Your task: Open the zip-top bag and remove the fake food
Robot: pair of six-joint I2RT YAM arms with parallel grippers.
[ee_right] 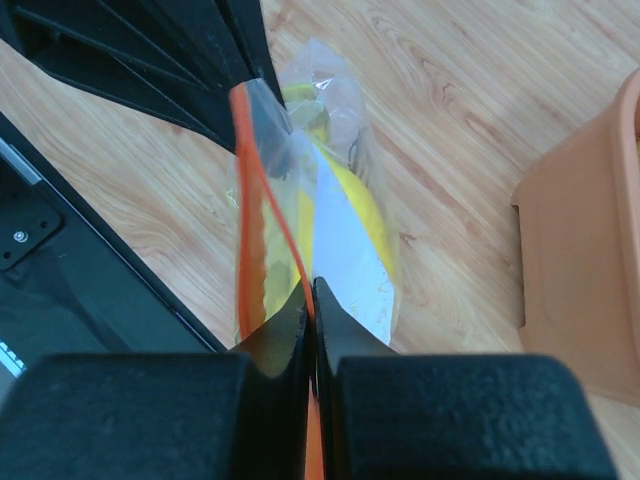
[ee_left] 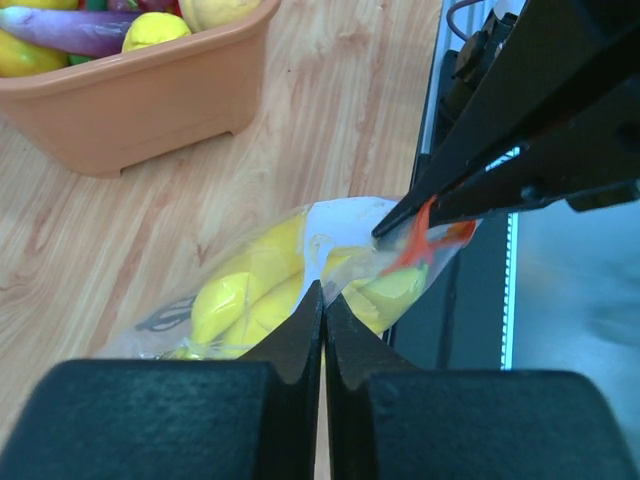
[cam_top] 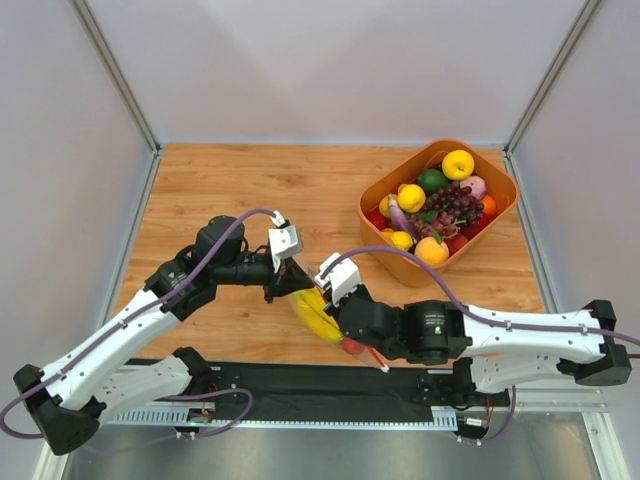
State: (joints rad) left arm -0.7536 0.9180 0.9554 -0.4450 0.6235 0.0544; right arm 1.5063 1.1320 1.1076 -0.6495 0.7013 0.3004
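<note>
The left hand (cam_top: 300,288) and right hand (cam_top: 326,306) covered most of the zip-top bag (cam_top: 314,320) from above; mostly yellow showed. The orange basket (ee_left: 150,100) ran off the left wrist view's top edge.

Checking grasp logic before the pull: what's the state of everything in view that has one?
zip-top bag, pinched between both grippers, fruit inside
zip strip, its two sides look parted, mouth seems partly open
banana bunch, inside the bag
left gripper, shut on the bag's plastic
right gripper, shut on the bag at the zip strip
orange tub, full of fruit, no gripper near it
</note>
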